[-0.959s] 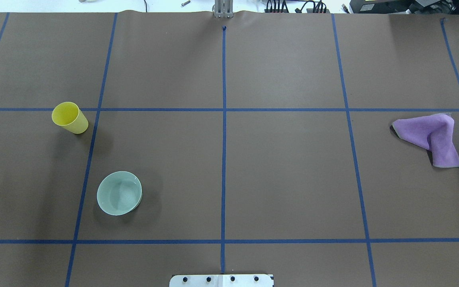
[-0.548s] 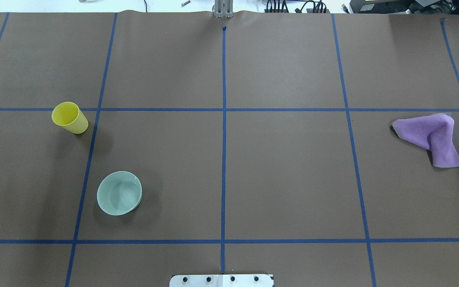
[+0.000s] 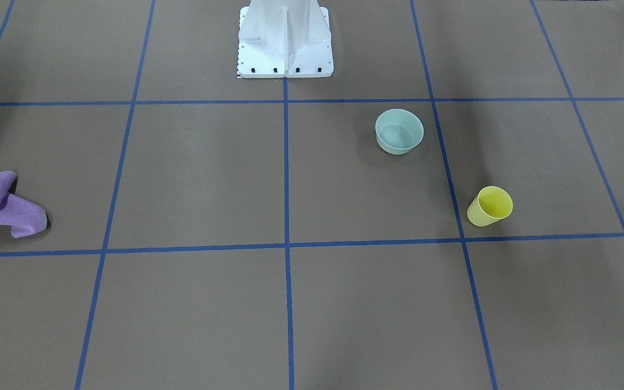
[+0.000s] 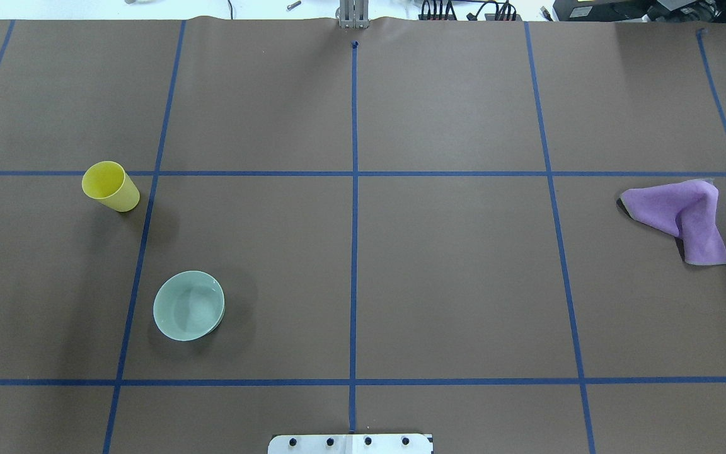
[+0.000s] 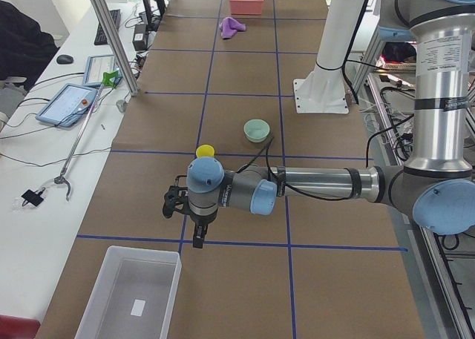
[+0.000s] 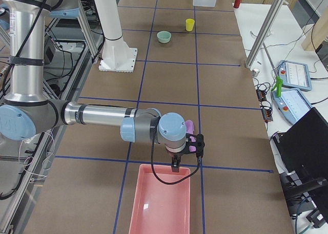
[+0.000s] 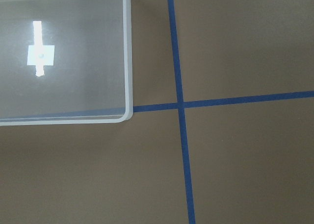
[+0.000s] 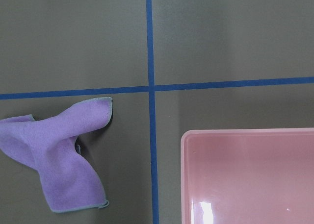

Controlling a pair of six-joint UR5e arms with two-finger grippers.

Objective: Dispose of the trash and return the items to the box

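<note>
A yellow cup [image 4: 111,186] stands upright on the left of the table, with a pale green bowl [image 4: 188,306] nearer my base. A crumpled purple cloth [image 4: 684,217] lies at the far right. It also shows in the right wrist view [image 8: 59,155], beside the pink bin [image 8: 245,132]. My left gripper [image 5: 197,239] hangs over the table near a clear plastic box [image 5: 141,248]. My right gripper [image 6: 176,166] hangs at the pink bin's [image 6: 148,166] near edge, next to the cloth. Both grippers show only in the side views, so I cannot tell whether they are open or shut.
The clear box's corner [image 7: 126,62] fills the left wrist view's upper left. The white robot base [image 3: 285,43] stands at the table's middle edge. Blue tape lines grid the brown table. Tablets and cables lie on the side desk [image 5: 70,101].
</note>
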